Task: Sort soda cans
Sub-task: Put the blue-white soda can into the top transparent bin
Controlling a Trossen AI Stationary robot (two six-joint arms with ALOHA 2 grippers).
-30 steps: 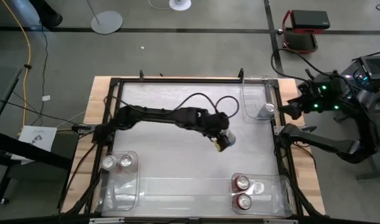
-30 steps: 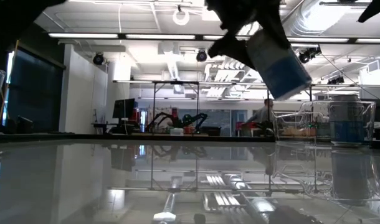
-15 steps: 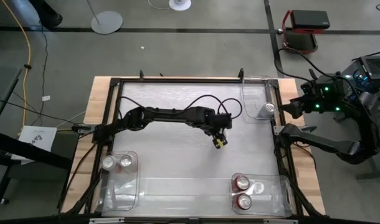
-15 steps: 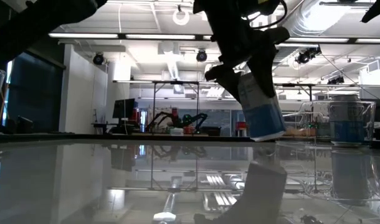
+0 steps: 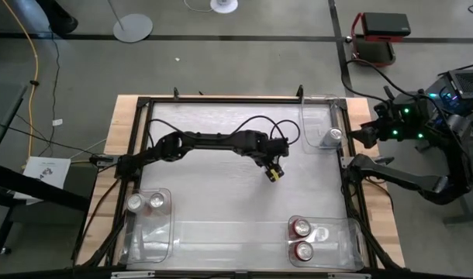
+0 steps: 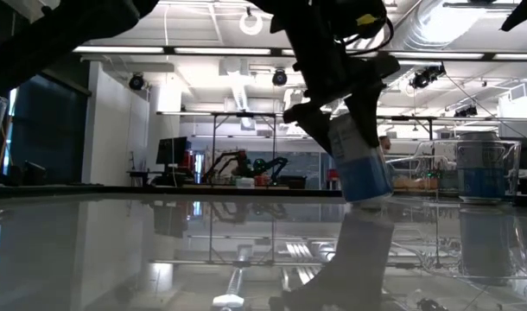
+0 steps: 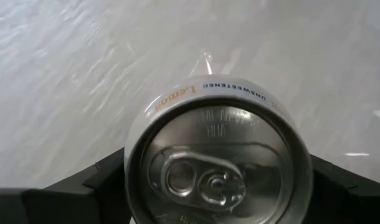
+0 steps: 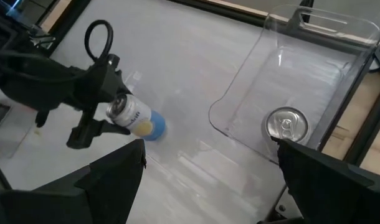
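At the table's near left corner, two silver-topped cans (image 5: 144, 202) standing side by side in a clear bin (image 5: 149, 232), apparently one sorted group. Toward the middle, the left gripper (image 5: 274, 172) reaching across the table (image 5: 213, 194), fingers clamped on either side of a pale, blue-banded can (image 6: 360, 161), gripped just under its rim so the top (image 7: 218, 167) faces the wrist camera. Can tilted, lower edge at or just touching the shiny surface, probably mid set-down, with the far right bin (image 5: 323, 124) and its lone matching can (image 5: 335, 134) nearby as the likely target. Near right, two red cans (image 5: 302, 239) in another bin (image 5: 326, 240), so colours look kept apart. Far right, off the table edge, the right gripper (image 8: 209, 186) waiting with fingers spread wide, holding nothing. Compared with a second ago: can then high in the air and strongly slanted; half a second ago lower and straighter; now down at the surface, more upright, arm shifted slightly toward the far side.
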